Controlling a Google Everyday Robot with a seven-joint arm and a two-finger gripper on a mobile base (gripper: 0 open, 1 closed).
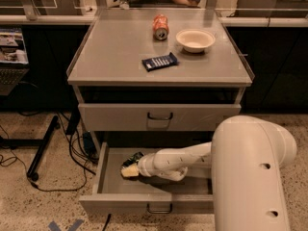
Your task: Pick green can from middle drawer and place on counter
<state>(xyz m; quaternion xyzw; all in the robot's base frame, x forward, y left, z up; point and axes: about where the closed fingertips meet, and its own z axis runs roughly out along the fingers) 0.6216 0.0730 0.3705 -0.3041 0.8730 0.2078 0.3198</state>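
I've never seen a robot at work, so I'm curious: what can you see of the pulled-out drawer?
The middle drawer is wide, shallow and of grey metal, pulled well out below the shut upper drawer front. A small dark loop handle sits mid-front. The white arm reaches in from the right. The gripper is low over the floor's left part, by a small greenish thing, likely the green can.

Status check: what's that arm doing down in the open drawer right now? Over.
Gripper inside middle drawer, left end. Green can at its tip, not yet on counter. Orange can, bowl, blue packet sit up there.
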